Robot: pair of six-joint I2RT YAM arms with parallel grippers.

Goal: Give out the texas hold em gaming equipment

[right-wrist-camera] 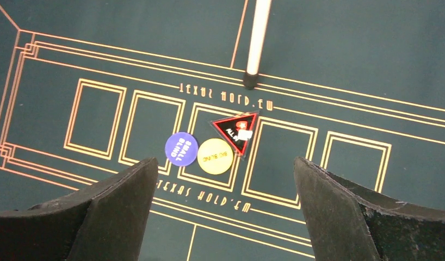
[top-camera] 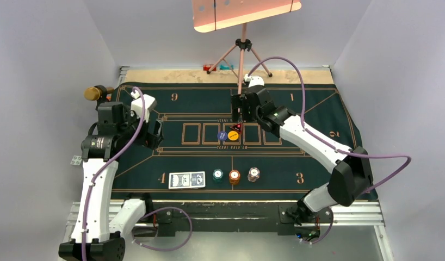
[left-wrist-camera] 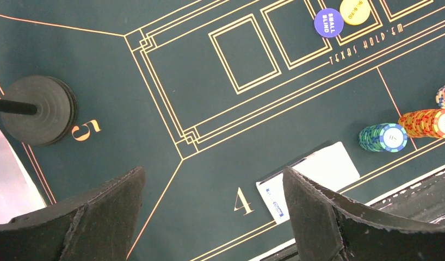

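Right gripper (right-wrist-camera: pixel 226 163) is hanging wide open, empty, over the blue disc (right-wrist-camera: pixel 181 148), yellow disc (right-wrist-camera: pixel 215 156) and red triangular marker (right-wrist-camera: pixel 236 130) clustered mid-mat; left gripper (left-wrist-camera: pixel 212 174) is gaping too, holding nothing; playing cards (top-camera: pixel 186 179), teal chips (top-camera: pixel 218 174), orange-brown chips (top-camera: pixel 234 176) and white chips (top-camera: pixel 254 174) are lining the near edge; distribution is looking barely begun.

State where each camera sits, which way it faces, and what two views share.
Top external: above and behind the robot, looking down on the felt mat; both arms show.
Left wrist: down past open left gripper at playing cards, chip stacks.
Right wrist: down past open right gripper at blue disc, yellow disc, red marker.
Shared: both wrist views show those discs.
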